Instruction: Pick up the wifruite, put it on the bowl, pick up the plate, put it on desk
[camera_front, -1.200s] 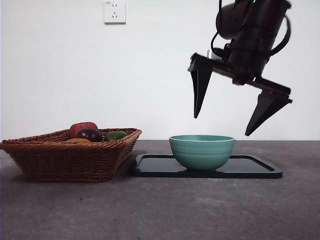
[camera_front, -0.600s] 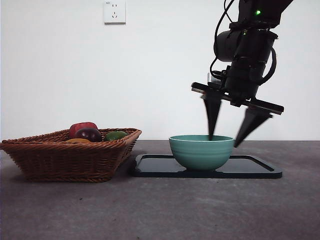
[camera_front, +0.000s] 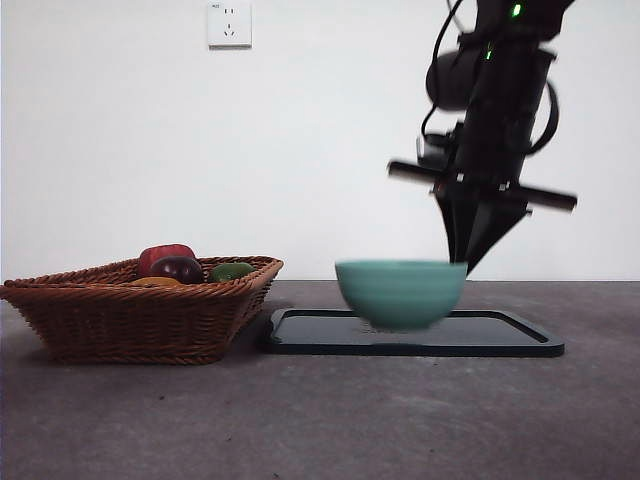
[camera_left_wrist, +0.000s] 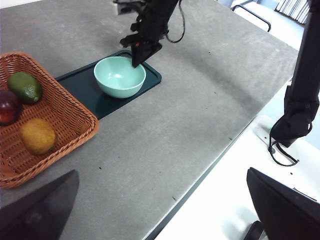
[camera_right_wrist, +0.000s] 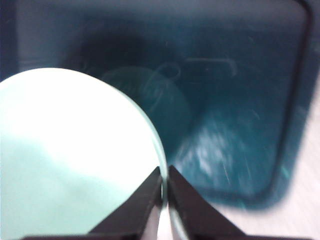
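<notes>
Right gripper (camera_right_wrist: 164, 187): jaws pinched on the rim of the bowl (camera_front: 400, 291).
Bowl: over the dark tray (camera_front: 500, 335).

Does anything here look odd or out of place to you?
Yes: the right gripper pinches the bowl by its rim, its fingers closed on it. The bowl looks blurred and slightly raised off the dark tray, yet it is empty; the orange fruit lies in the wicker basket.
</notes>
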